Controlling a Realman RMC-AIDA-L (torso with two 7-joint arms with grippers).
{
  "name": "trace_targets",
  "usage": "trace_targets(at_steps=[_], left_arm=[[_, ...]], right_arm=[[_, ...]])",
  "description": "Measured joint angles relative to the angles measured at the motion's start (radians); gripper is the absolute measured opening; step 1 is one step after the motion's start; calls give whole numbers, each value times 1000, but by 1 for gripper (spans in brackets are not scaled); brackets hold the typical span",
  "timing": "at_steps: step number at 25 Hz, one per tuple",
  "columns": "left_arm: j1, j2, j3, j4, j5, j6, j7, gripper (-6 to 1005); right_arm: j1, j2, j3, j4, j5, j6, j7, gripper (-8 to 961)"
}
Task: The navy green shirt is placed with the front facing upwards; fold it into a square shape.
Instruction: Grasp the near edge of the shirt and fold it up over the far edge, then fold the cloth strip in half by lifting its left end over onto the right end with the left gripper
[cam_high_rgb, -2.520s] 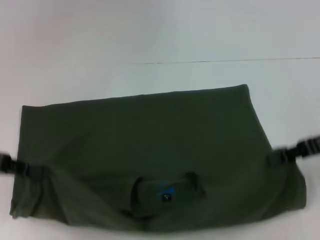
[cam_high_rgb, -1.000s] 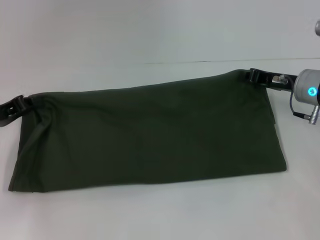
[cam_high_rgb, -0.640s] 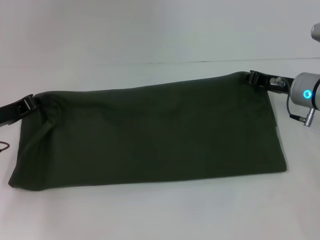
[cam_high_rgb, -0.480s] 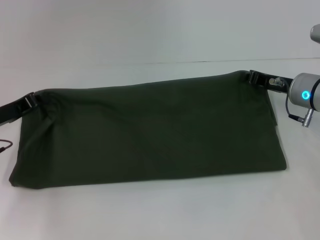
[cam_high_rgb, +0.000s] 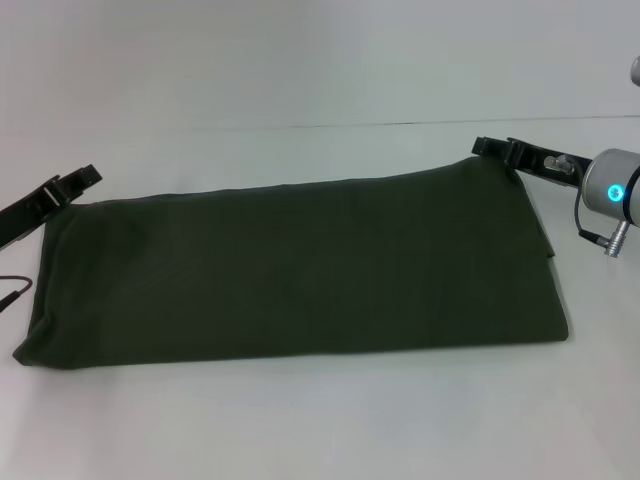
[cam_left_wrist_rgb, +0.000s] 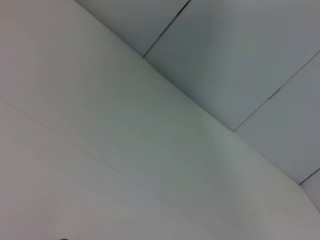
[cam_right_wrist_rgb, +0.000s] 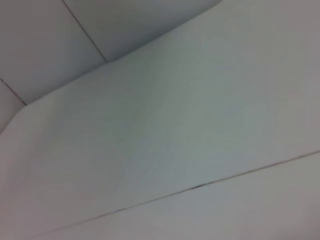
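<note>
The navy green shirt (cam_high_rgb: 300, 270) lies flat on the white table (cam_high_rgb: 300, 420) as a long folded band, plain green side up, with no lettering or collar showing. In the head view my left gripper (cam_high_rgb: 70, 182) hovers at the band's far-left corner, just starting to open, with no cloth in it. My right gripper (cam_high_rgb: 495, 149) is open at the far-right corner, just clear of the fabric edge. Neither wrist view shows the shirt or any fingers.
A seam line crosses the table (cam_high_rgb: 400, 124) behind the shirt. The right arm's wrist with a blue light (cam_high_rgb: 612, 193) hangs at the right edge. A thin cable (cam_high_rgb: 12, 290) lies by the shirt's left end. The wrist views show only white table (cam_left_wrist_rgb: 100, 165) and panel seams.
The shirt's near half was carried over to the far edge, hiding the collar. In the last half second both grippers let go of the far corners, which dropped flat, and lifted slightly.
</note>
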Motion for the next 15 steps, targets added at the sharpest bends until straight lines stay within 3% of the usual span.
trace_targets(at_steps=[3, 8, 12, 15], left_arm=[[3, -1, 1, 0, -6, -2, 3, 215], [19, 0, 0, 4, -17, 53, 23, 421], [42, 24, 1, 12, -13, 186, -17, 632], [56, 49, 19, 33, 27, 265, -116, 631]], right_arm=[[-15, 0, 1, -2, 40, -7, -1, 548], [-62, -7, -1, -14, 143, -73, -37, 655], [-109, -32, 4, -27, 194, -207, -38, 741], [-143, -66, -4, -28, 187, -323, 10, 796]])
